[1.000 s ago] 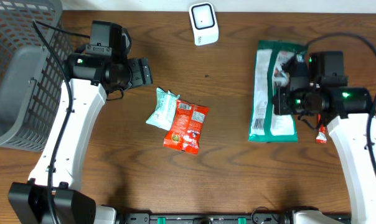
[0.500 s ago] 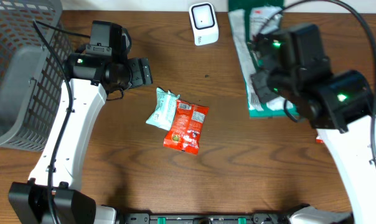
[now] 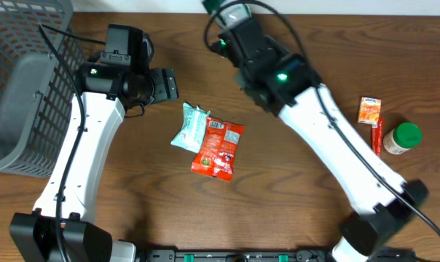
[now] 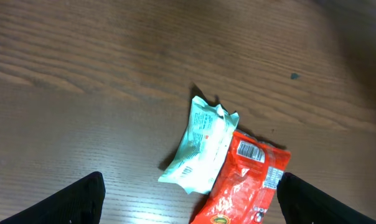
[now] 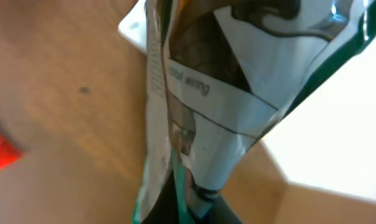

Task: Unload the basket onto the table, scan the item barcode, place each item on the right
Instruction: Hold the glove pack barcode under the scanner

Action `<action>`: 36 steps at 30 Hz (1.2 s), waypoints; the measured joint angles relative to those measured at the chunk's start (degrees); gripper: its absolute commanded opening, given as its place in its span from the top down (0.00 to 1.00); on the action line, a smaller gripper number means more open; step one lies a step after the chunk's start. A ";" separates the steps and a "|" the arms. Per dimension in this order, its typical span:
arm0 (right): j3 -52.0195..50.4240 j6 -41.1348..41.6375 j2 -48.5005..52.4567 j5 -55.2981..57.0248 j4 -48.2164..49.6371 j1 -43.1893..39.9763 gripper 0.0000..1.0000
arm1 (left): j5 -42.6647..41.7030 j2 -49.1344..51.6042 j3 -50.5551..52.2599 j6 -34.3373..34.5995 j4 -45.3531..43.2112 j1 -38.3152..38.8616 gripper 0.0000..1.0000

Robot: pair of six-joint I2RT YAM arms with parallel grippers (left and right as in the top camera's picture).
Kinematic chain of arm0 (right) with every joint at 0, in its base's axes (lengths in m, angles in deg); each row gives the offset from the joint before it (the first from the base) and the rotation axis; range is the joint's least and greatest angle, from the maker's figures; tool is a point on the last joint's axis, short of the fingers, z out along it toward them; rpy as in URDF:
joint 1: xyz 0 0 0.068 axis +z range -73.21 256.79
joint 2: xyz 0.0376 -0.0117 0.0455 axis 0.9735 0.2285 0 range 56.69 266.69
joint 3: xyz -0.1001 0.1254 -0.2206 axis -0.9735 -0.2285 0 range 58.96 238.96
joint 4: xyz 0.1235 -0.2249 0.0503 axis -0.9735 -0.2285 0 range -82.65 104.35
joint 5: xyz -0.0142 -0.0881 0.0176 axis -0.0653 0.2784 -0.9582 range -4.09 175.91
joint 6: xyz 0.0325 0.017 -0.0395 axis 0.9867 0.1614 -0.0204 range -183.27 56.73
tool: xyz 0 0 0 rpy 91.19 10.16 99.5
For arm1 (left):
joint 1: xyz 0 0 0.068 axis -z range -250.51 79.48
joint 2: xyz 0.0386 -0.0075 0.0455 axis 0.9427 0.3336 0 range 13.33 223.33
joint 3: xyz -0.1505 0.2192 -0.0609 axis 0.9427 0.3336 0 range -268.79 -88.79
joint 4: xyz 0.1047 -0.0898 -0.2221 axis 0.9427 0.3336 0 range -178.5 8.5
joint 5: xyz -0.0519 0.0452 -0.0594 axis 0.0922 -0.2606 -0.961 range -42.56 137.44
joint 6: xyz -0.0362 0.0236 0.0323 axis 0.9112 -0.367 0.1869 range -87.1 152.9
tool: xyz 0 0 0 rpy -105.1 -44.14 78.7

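Note:
A green and white bag (image 5: 238, 93) hangs pinched at its lower edge in my right gripper (image 5: 194, 202), which is shut on it. In the overhead view that gripper (image 3: 231, 30) sits at the table's far edge, where only a green tip of the bag (image 3: 214, 6) pokes out past the arm. A white corner, seemingly the scanner (image 5: 135, 25), peeks from behind the bag. My left gripper (image 3: 169, 84) stands open and empty, up and left of a mint packet (image 3: 189, 126) and a red packet (image 3: 218, 148). The left wrist view shows that gripper (image 4: 191, 208) over both packets, the mint packet (image 4: 203, 146) and the red packet (image 4: 247, 180).
A grey mesh basket (image 3: 16, 80) fills the far left. At the right lie a small orange box (image 3: 369, 110), a red tube (image 3: 378, 138) and a green-lidded jar (image 3: 403, 138). The right arm (image 3: 329, 131) stretches diagonally over the table's right half.
My right arm has swung from the right side up and left to the far edge, carrying the bag over the scanner's spot and uncovering the box, tube and jar. The left arm has stayed still.

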 measured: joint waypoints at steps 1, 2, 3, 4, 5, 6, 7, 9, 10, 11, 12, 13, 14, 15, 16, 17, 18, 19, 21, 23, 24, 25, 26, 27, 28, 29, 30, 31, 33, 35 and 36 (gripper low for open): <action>0.00 -1.95 0.92 0.55 2.64 -0.02 0.99 | 0.00 0.00 0.00 0.00 0.02 0.00 0.11; 0.00 -4.70 2.21 1.25 5.81 -0.04 0.99 | 0.02 0.00 0.00 0.00 -0.02 0.00 0.11; 0.00 -6.75 3.06 1.77 8.44 -0.04 0.99 | 0.02 0.00 0.00 0.00 0.04 0.00 0.11; 0.00 -8.70 3.98 2.21 11.61 -0.04 0.99 | 0.04 0.00 0.00 0.00 0.00 0.00 0.11; 0.00 -10.51 4.74 2.40 14.51 -0.04 0.99 | 0.00 0.00 0.00 0.00 0.02 0.00 0.11; 0.00 -12.98 5.75 2.73 17.57 -0.04 0.99 | 0.02 0.00 0.00 0.00 0.00 0.00 0.11; 0.00 -14.58 6.34 2.80 19.67 -0.04 0.99 | 0.00 0.00 0.00 0.00 0.07 0.00 0.11; 0.02 -18.86 8.00 3.17 25.27 -0.04 0.99 | 0.00 0.00 0.00 0.00 0.04 0.00 0.11; 0.02 -20.81 8.70 3.37 27.58 -0.04 0.99 | 0.02 0.00 0.00 0.00 0.00 0.00 0.11; 0.02 -22.84 9.51 3.52 29.57 -0.04 0.99 | 0.02 0.00 0.00 0.00 0.02 0.00 0.11; 0.02 -25.33 10.58 3.69 32.26 -0.04 0.99 | 0.02 0.00 0.00 0.00 0.00 0.00 0.11; 0.02 -27.82 11.72 3.67 35.04 -0.15 0.99 | 0.00 0.00 0.00 0.00 0.07 0.00 0.11; 0.04 -29.62 12.48 3.78 37.27 -0.20 0.99 | 0.02 0.00 0.00 0.00 -0.02 0.00 0.11; 0.04 -32.17 13.77 3.80 39.85 -0.33 0.99 | 0.02 0.00 0.00 0.00 0.00 0.00 0.11; 0.04 -34.14 14.82 3.80 41.99 -0.46 0.99 | 0.02 0.00 0.00 0.00 0.02 0.00 0.11; 0.04 -36.28 16.00 3.69 44.26 -0.70 0.99 | 0.00 0.00 0.00 0.00 -0.02 0.00 0.11; 0.07 -38.07 17.11 3.41 46.12 -0.96 0.99 | 0.02 0.00 0.00 0.00 0.02 0.00 0.11; 0.07 -39.82 18.29 2.93 47.58 -1.29 0.99 | 0.02 0.00 0.00 0.00 0.00 0.00 0.11; 0.07 -43.04 20.57 1.75 51.34 -1.92 0.99 | 0.00 0.00 0.00 0.00 0.04 0.00 0.11; 0.04 -45.48 22.73 0.04 54.99 -2.69 0.99 | 0.02 0.00 0.00 0.00 0.02 0.00 0.11; 0.04 -46.36 24.04 -0.76 57.27 -3.08 0.99 | 0.02 0.00 0.00 0.00 0.02 0.00 0.11; 0.04 -46.99 24.98 -1.55 59.25 -3.30 0.99 | 0.00 0.00 0.00 0.00 0.02 0.00 0.11; 0.04 -47.56 26.12 -2.43 61.35 -3.74 0.99 | 0.02 0.00 0.00 0.00 0.02 0.00 0.11; 0.04 -48.02 26.99 -3.23 62.75 -3.91 0.99 | 0.02 0.00 0.00 0.00 0.04 0.00 0.11; 0.04 -48.35 27.78 -3.89 64.06 -4.28 0.99 | 0.02 0.00 0.00 0.00 -0.02 0.00 0.11; 0.04 -48.68 28.70 -4.83 65.40 -4.55 0.99 | 0.02 0.00 0.00 0.00 0.00 0.00 0.11; 0.04 -48.92 29.42 -5.66 66.20 -4.79 0.99 | 0.02 0.00 0.00 0.00 0.02 0.00 0.11; 0.04 -49.07 30.10 -6.64 66.79 -5.01 0.99 | 0.00 0.00 0.00 0.00 0.00 0.00 0.11; 0.04 -49.37 31.26 -8.31 67.52 -5.35 0.99 | 0.02 0.00 0.00 0.00 0.02 0.00 0.11; 0.04 -49.70 32.52 -10.23 68.87 -5.66 0.99 | 0.00 0.00 0.00 0.00 0.02 0.00 0.11; 0.04 -49.77 32.94 -10.88 69.24 -5.75 0.99 | 0.02 0.00 0.00 0.00 0.04 0.00 0.11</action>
